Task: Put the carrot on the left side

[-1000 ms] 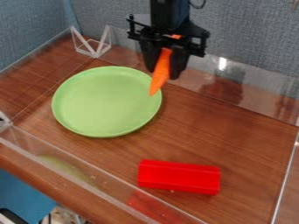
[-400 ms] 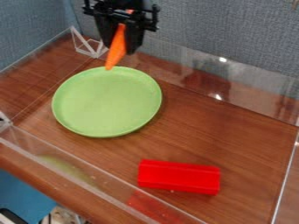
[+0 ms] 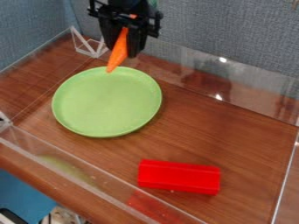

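One green plate (image 3: 103,103) sits left of centre on my worktop (image 3: 222,131), nothing in it. My pincer (image 3: 121,37), upper left, pinches the carrot (image 3: 117,51) above its far rim; red block (image 3: 179,177) lower right.

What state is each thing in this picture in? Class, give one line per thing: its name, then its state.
gripper: shut on the carrot, pointing down
carrot: held in the air, hanging tilted above the plate's far edge
plate: flat on the table, nothing on it
red block: lying flat on the table near the front, untouched
wire stand: standing at the back left corner
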`<move>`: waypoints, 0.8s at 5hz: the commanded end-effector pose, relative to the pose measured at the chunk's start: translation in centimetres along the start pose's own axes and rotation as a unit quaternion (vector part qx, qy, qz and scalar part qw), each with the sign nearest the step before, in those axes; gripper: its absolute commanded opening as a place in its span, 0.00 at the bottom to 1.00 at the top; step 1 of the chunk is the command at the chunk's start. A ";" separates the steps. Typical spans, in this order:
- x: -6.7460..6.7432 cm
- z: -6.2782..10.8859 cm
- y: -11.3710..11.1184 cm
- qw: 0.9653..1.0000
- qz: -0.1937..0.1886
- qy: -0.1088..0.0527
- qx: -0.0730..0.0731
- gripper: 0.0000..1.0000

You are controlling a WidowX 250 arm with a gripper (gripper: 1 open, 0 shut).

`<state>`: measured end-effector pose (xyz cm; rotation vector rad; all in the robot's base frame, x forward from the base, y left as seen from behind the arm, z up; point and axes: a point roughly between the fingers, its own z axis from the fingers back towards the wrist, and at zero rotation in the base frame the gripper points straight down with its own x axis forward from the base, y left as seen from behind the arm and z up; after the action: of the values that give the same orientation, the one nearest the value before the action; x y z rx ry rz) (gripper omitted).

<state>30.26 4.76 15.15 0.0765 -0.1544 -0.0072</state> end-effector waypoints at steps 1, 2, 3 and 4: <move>0.3 0.3 0.7 1.000 -0.004 -0.012 0.012 0.00; 0.5 -0.5 1.0 1.000 -0.009 -0.007 0.019 0.00; 0.7 -1.3 1.0 1.000 -0.014 -0.002 0.024 0.00; 1.1 -1.8 0.7 0.999 -0.020 0.001 0.027 0.00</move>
<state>31.13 5.64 12.25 0.1233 -0.1053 -0.0366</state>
